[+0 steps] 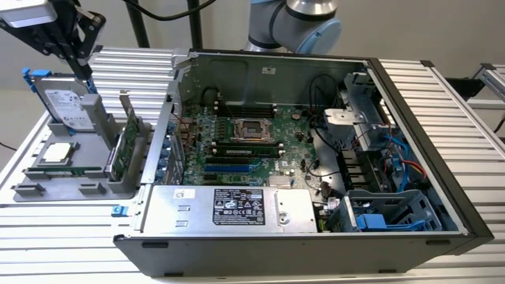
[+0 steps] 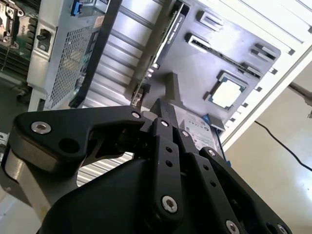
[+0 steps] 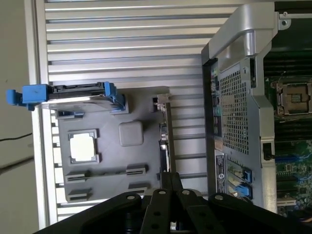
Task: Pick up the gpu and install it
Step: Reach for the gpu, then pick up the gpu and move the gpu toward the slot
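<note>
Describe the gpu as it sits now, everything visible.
The gpu is a flat rectangular card standing on edge in a slot of the grey holder tray, beside the open computer case and outside it. The exterior view shows its green circuit-board face and a silver end bracket rising at one end; the first wrist view shows it edge-on, thin and dark. Only the tray touches it; the gripper hangs apart.
</note>
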Controlling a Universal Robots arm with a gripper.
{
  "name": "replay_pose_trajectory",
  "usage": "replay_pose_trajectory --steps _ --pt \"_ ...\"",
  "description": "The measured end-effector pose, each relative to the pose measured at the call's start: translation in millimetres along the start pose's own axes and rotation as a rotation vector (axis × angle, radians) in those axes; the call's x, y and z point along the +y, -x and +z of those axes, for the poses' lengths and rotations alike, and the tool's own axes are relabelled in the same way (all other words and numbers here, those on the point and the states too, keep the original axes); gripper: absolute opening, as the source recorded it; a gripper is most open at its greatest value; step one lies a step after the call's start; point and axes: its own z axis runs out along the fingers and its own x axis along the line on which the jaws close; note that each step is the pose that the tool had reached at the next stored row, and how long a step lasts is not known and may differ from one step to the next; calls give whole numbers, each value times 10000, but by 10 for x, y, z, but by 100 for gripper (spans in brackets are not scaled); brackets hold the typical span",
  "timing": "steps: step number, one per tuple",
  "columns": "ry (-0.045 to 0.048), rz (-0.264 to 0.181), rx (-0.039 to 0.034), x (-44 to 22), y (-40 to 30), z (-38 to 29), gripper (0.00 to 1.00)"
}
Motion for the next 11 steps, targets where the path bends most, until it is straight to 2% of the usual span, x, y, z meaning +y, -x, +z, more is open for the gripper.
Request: replay_pose_trajectory --steps 11 --pt "0 1 0 -1 -20 -1 0"
